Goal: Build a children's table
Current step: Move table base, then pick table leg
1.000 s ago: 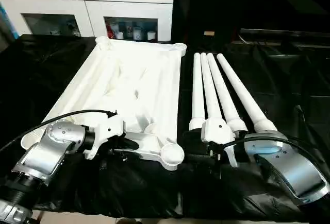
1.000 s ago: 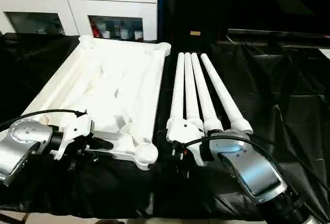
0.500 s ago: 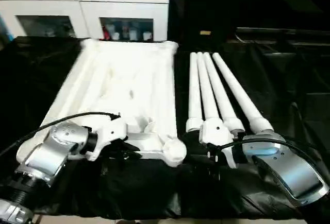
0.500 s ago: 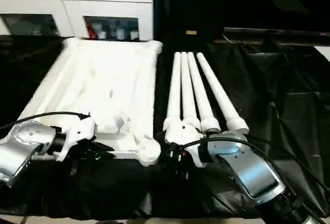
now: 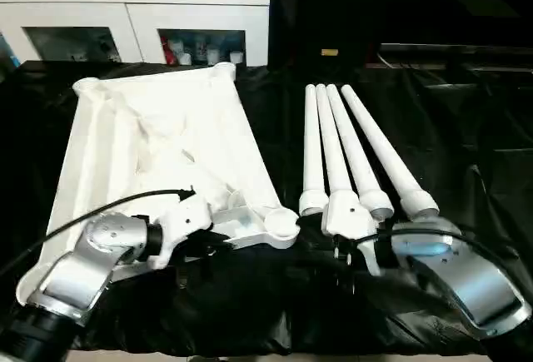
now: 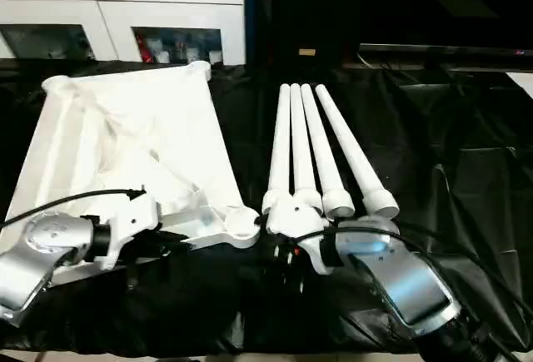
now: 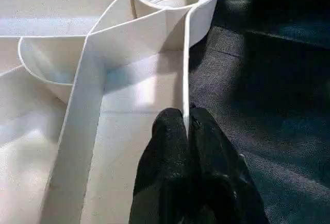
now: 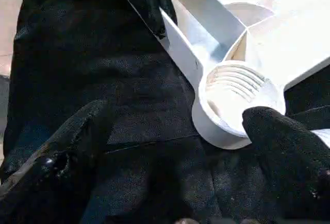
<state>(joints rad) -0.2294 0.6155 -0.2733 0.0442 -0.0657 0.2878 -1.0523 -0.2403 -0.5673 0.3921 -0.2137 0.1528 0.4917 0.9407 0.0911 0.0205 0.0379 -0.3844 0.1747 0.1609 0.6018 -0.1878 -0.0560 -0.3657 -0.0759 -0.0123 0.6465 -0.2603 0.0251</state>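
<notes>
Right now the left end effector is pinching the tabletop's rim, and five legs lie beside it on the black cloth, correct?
Not quite: four legs lie there, not five, as the left eye view shows. The left end effector does pinch the tabletop rim, on the black cloth.

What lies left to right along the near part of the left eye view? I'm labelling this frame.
Left gripper pinching the tabletop's rim, tabletop's near corner socket, near ends of the four legs, right gripper.

Black cloth (image 5: 433, 129) covers the worktop; white glass-doored cabinet (image 5: 141, 21) behind.
</notes>
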